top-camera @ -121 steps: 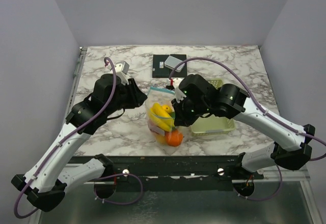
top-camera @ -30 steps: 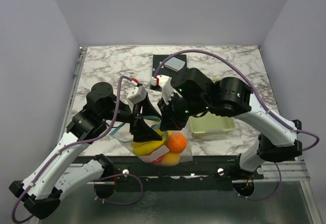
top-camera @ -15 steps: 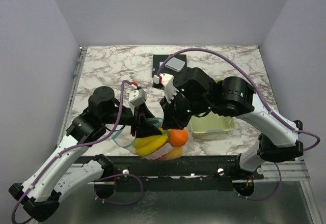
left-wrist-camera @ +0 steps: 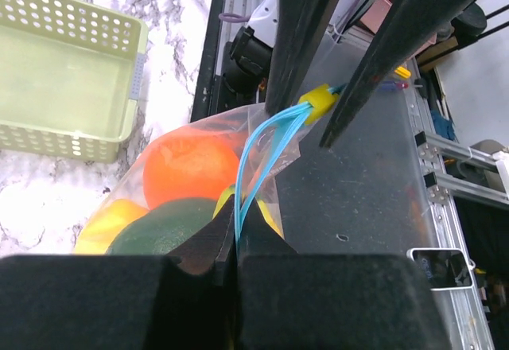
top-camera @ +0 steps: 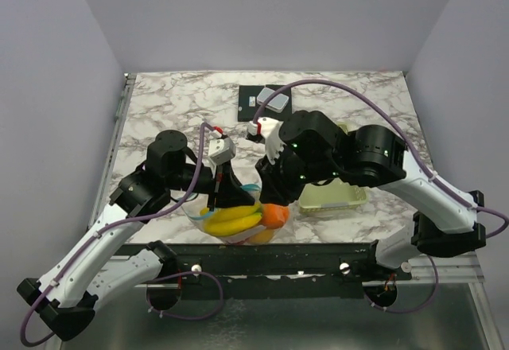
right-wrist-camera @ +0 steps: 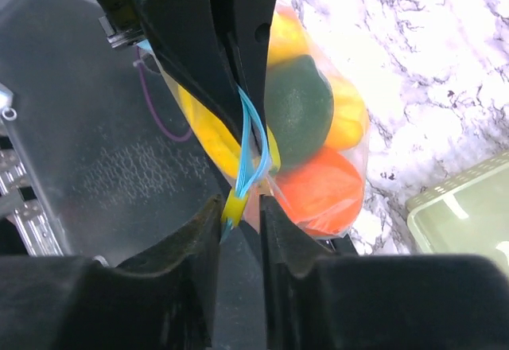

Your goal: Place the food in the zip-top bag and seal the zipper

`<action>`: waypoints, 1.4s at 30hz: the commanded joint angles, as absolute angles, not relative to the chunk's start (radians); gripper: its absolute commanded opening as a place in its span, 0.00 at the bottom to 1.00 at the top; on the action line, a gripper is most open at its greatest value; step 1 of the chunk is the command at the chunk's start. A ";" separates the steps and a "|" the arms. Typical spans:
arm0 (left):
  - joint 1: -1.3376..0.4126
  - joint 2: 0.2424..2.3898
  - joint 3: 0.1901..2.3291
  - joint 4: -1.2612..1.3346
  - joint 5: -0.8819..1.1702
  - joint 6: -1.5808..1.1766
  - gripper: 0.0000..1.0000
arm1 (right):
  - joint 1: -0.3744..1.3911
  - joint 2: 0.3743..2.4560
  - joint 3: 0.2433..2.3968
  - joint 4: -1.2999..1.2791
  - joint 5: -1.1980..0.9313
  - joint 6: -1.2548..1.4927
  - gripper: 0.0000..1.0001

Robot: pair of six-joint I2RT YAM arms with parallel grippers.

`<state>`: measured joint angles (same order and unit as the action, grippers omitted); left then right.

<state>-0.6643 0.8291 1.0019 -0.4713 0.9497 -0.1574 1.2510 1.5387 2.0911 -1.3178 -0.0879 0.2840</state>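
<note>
The zip-top bag [top-camera: 208, 221] is held near the table's front edge, filled with the food: two yellow bananas [top-camera: 235, 221], an orange [left-wrist-camera: 187, 167], a dark green fruit [right-wrist-camera: 298, 107] and a lemon [left-wrist-camera: 103, 223]. My left gripper [left-wrist-camera: 236, 235] is shut on the light blue zipper [left-wrist-camera: 253, 155], whose two strips still part ahead of it. The strips meet at a yellow slider [right-wrist-camera: 236, 204]. That slider sits between the slightly parted jaws of my right gripper [right-wrist-camera: 238, 207], touching only one finger. From above, the left gripper [top-camera: 219, 199] and right gripper [top-camera: 270, 195] face each other over the bag.
The pale yellow-green slotted basket [top-camera: 330, 199] stands empty just right of the bag, under the right arm. A black mat [top-camera: 253, 111] with a small grey box [top-camera: 273, 100] lies at the back centre. The dark metal frame runs below the table's front edge.
My left gripper has closed on the blue zipper strip. The right gripper's jaws have parted a little round the yellow slider. The bag has shifted slightly left.
</note>
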 commanded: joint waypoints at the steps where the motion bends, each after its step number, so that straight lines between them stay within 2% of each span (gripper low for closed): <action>1: -0.666 0.839 1.040 -0.495 1.013 -0.152 0.00 | 1.259 1.422 2.010 -1.193 -0.031 0.229 0.34; 5: -0.665 0.838 1.048 -0.495 1.014 -0.164 0.00 | 1.259 1.317 1.865 -1.050 -0.044 0.190 0.54; 8: -0.666 0.839 1.054 -0.495 1.014 -0.176 0.00 | 1.259 1.253 1.767 -0.957 -0.087 0.157 0.61; 11: -0.666 0.841 1.059 -0.495 1.012 -0.188 0.00 | 1.258 1.204 1.682 -0.873 -0.119 0.134 0.62; 23: -0.666 0.846 1.092 -0.497 0.986 -0.215 0.00 | 1.258 1.036 1.327 -0.504 -0.134 0.023 0.63; 29: -0.666 0.844 1.095 -0.496 0.988 -0.216 0.00 | 1.258 1.020 1.266 -0.411 -0.096 0.013 0.62; 42: -0.665 0.835 1.100 -0.486 0.986 -0.222 0.00 | 1.258 1.042 1.251 -0.407 -0.100 0.035 0.46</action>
<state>-0.6643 0.8516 1.0584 -0.5179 0.9764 -0.2108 1.2510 1.0416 1.2678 -0.4377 -0.1169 0.0326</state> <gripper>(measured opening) 0.006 0.484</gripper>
